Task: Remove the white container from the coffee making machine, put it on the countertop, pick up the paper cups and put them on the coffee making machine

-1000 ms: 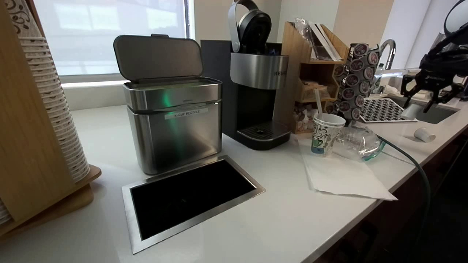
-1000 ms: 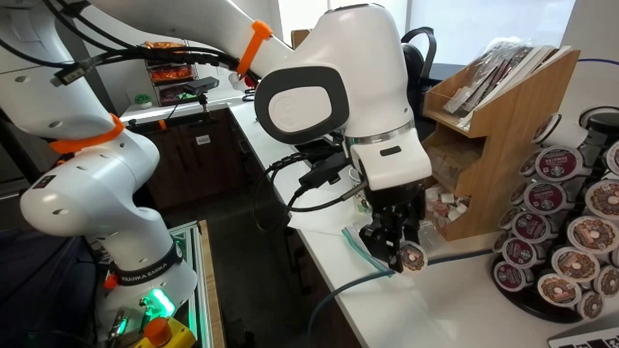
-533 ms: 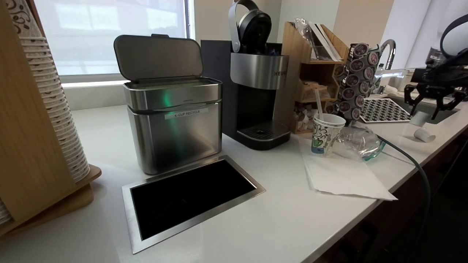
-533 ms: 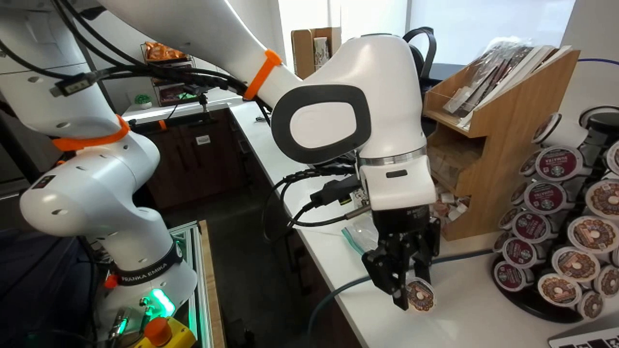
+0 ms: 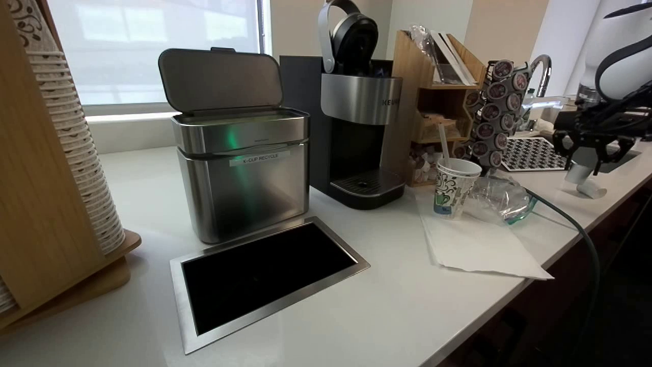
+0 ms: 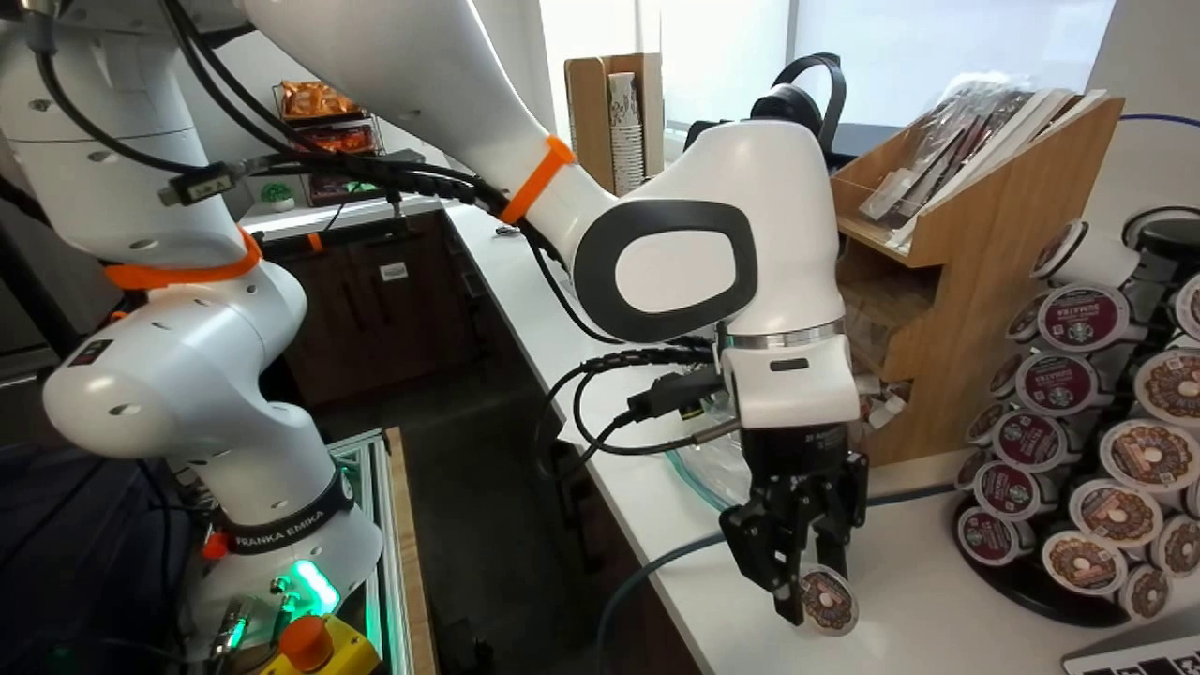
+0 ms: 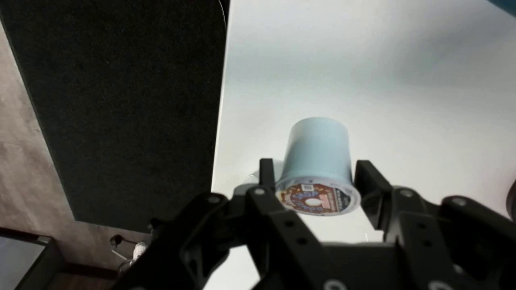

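The white pod (image 7: pixel 318 147) is clamped in the claw (image 7: pixel 315 171), low over the countertop (image 5: pixel 402 285); contact cannot be told. In an exterior view, a small white cup-shaped thing (image 5: pixel 592 189) lies just right of the pod. Left of both stand the paper cup (image 5: pixel 450 196) and, farther left, the coffee machine (image 5: pixel 356 102), its top raised.
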{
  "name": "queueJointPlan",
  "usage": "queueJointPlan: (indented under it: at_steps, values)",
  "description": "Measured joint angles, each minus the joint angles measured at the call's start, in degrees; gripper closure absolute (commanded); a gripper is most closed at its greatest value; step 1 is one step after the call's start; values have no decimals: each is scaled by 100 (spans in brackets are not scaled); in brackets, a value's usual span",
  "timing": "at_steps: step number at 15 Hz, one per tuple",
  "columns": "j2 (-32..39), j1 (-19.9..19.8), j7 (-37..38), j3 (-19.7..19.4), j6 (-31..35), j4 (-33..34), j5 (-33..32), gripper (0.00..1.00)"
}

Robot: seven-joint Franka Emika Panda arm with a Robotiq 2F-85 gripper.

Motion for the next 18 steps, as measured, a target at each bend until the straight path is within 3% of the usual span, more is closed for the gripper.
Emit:
queueJointPlan:
  at_steps: [10, 11, 13, 15, 18]
  values:
    - [725, 456, 82, -296, 0, 454, -72, 72]
    - [781, 494, 91, -325, 0, 485, -72, 22]
    - [872, 577, 110, -396, 0, 534, -72, 16]
    - [946, 646, 124, -457, 0, 586, -72, 2]
    - [1008, 718, 138, -523, 0, 645, -72, 0]
